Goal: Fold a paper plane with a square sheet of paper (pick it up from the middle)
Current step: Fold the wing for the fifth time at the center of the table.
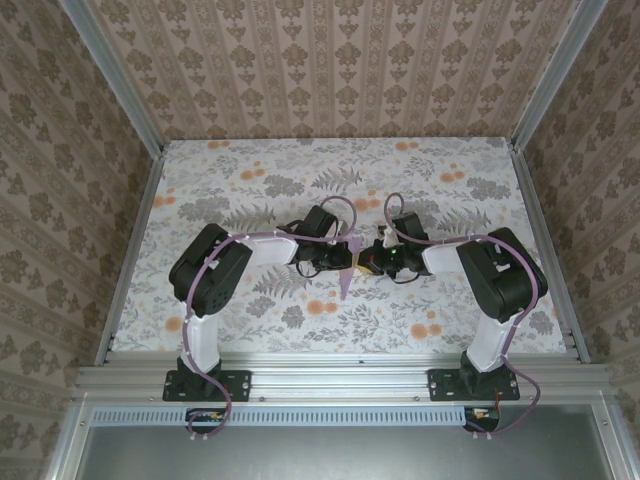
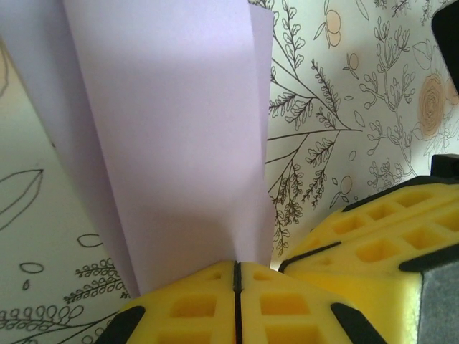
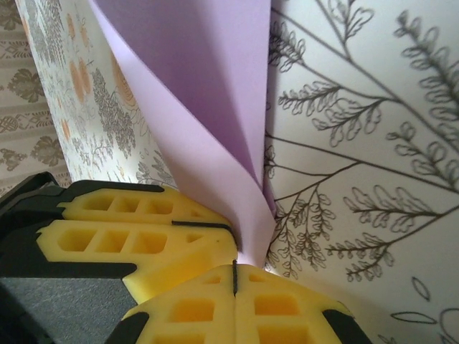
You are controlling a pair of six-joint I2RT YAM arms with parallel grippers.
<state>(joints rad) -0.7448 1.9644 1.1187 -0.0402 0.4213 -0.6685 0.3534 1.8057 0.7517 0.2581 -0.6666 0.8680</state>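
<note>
Paper plane (image 2: 179, 143), lilac, part-folded.
Left hand (image 2: 237, 271) and right hand (image 3: 235, 269) both clenched on its crease, side by side; best practice: level grips, gentle pull, no tearing.

Paper plane (image 2: 179, 129) top cropped; base hidden inside left end effector (image 2: 237, 276).

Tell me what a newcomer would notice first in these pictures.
The lilac paper, creased into a narrow pointed shape, stands out over the middle of the floral table. The left gripper and right gripper meet there side by side, both shut on it.
</note>
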